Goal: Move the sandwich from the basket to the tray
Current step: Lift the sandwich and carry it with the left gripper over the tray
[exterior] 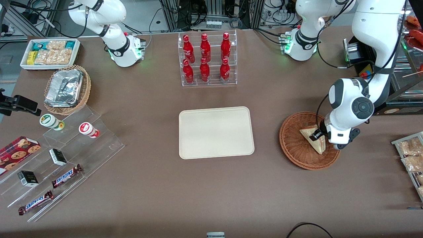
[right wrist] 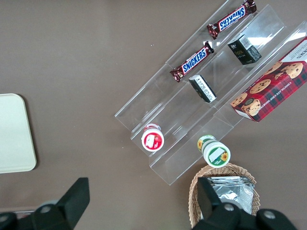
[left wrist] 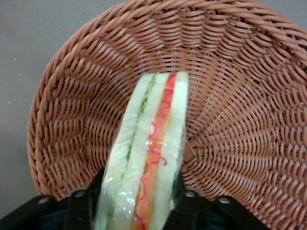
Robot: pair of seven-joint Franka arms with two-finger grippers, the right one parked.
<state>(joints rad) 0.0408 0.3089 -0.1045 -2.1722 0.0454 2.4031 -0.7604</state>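
While in basket (left wrist: pixel 230 110), sandwich (left wrist: pixel 146 158) between end effector (left wrist: pixel 139 203) fingers

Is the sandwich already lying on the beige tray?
No, the sandwich is in the basket, with the claw shut on it, and nothing lies on the tray.

Only readable brand is "SNICKERS", printed on 2 chocolate bars on the clear acrylic step display (right wrist: pixel 201 110): one bar (right wrist: pixel 193 61) sits on the same step as the other bar (right wrist: pixel 231 19). Everything else there is too small to read.
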